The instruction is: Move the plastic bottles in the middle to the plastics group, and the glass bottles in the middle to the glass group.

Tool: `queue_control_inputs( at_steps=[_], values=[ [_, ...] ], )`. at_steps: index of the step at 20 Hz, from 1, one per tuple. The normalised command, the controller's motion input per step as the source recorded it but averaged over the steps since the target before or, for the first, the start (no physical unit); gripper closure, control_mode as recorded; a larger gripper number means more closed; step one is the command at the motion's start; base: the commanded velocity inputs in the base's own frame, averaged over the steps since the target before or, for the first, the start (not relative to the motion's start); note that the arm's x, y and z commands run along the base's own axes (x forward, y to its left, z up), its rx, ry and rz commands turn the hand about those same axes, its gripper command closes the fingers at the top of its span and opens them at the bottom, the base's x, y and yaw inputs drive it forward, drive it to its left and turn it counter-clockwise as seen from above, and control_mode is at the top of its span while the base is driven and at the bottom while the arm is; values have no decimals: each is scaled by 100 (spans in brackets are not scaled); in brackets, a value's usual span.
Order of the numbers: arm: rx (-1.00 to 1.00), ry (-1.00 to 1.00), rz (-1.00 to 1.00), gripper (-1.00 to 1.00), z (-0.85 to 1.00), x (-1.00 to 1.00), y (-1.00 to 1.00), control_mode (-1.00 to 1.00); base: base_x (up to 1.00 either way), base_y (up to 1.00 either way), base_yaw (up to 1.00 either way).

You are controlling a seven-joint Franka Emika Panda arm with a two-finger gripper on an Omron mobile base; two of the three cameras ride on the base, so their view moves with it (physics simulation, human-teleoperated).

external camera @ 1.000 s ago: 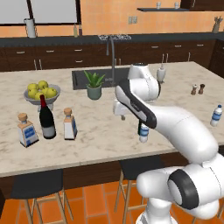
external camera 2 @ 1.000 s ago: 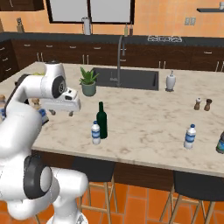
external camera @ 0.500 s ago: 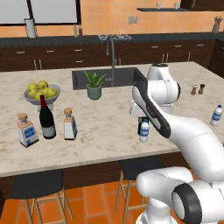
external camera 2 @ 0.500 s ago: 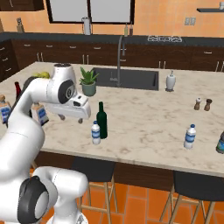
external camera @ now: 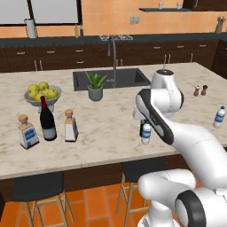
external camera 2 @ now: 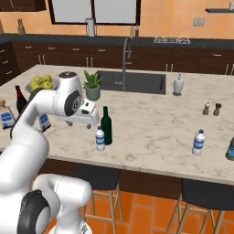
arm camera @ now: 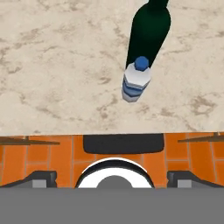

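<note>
In the middle of the island stand a small clear water bottle point(external camera 2: 100, 138) point(external camera: 146, 133) point(arm camera: 135, 81) and, right behind it, a dark green glass bottle point(external camera 2: 106, 125) point(arm camera: 149, 29). My gripper point(external camera 2: 79, 123) point(arm camera: 112, 177) hovers open just left of them, holding nothing. At the left end stand the glass group: a dark wine bottle point(external camera: 46, 119) point(external camera 2: 20, 99) and two squat clear bottles point(external camera: 27, 133) point(external camera: 70, 127). The plastics group is at the right end: a water bottle point(external camera: 218, 117) point(external camera 2: 198, 142) and another at the right edge point(external camera 2: 231, 149).
A fruit bowl point(external camera: 42, 93) sits behind the glass group. A potted plant point(external camera: 95, 86) stands by the sink point(external camera: 111, 79) with its tall tap. Two brown shakers point(external camera 2: 212, 109) and a white dispenser point(external camera 2: 178, 85) stand at the far right. Stools are tucked under the front edge.
My arm has swung right, from near the glass group toward the two middle bottles. The gripper has stayed open and empty. No bottle has moved.
</note>
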Motion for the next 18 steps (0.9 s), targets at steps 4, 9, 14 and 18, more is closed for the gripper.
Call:
queue_control_inputs(
  at_steps=[4,9,14,18],
  values=[
    [-4,7,1,-100,0,20,-25,-100,0,0,0],
    [0,3,3,-100,-4,13,-18,-100,0,0,0],
    [0,0,9,-100,-42,35,0,-100,0,0,0],
    [-1,0,7,-100,-35,36,0,-100,0,0,0]
  ],
)
